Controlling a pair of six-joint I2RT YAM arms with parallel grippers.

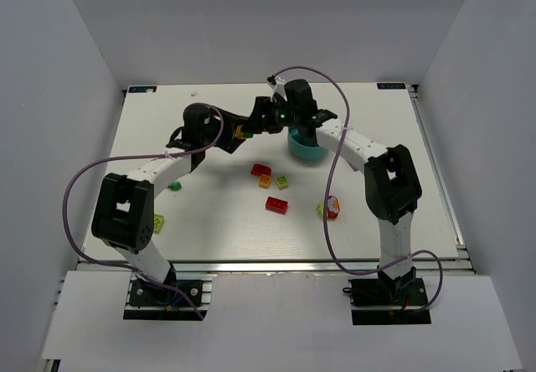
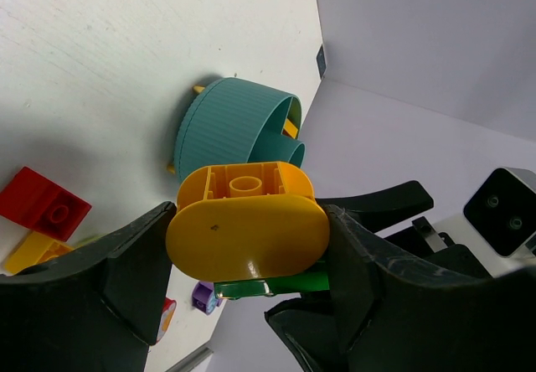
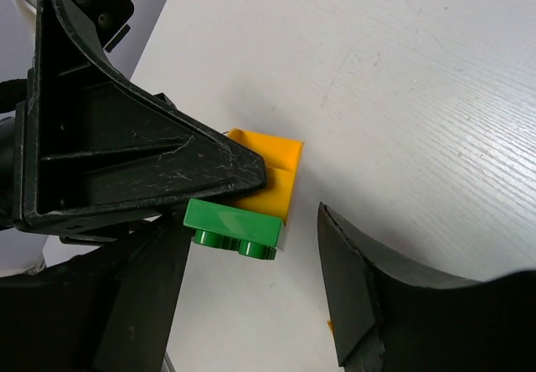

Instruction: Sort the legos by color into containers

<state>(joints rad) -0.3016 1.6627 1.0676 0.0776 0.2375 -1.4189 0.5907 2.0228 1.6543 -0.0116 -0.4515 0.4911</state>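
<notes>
Glossy orange brick [image 2: 247, 221], rounded (green brick [image 2: 276, 285] attached)

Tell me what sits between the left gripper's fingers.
In the left wrist view, the left gripper clamps a yellow-orange lego between its fingers, with a green lego stuck against it.

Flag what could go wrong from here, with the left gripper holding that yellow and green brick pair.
The green brick is stuck under the yellow brick that the left gripper clamps; released as a pair, two colours could land in one compartment of the teal bowl.
The right gripper stands open around the green brick, close to the left gripper; closing off-line could hit it or flick a brick away.
</notes>
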